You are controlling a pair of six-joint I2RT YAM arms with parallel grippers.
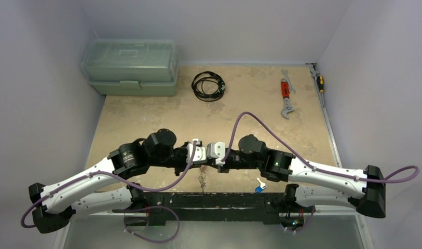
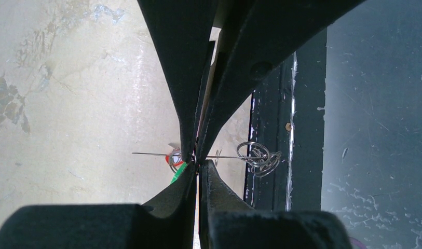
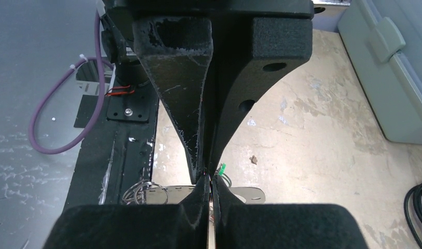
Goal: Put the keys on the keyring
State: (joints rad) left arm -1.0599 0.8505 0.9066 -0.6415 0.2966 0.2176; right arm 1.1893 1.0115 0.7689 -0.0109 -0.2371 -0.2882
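Both arms meet tip to tip over the near middle of the table. The keyring (image 2: pixel 151 153) is a flat silver strip passing right where the two pairs of tips touch. My left gripper (image 2: pixel 198 167) is shut on that strip. From the opposite side my right gripper (image 3: pixel 209 179) is shut at the same spot. Keys (image 1: pixel 202 179) hang below the tips; a red head (image 2: pixel 172 157), a green tag (image 3: pixel 220 168) and a cluster of small rings (image 2: pixel 258 155) are visible. One blue-headed key (image 1: pixel 259 187) lies alone on the table near the right arm.
At the back stand a green toolbox (image 1: pixel 131 67), a black cable coil (image 1: pixel 208 85), a red-handled wrench (image 1: pixel 286 93) and a screwdriver (image 1: pixel 319 83). A black mounting rail (image 1: pixel 224 199) runs along the near edge under the hanging keys.
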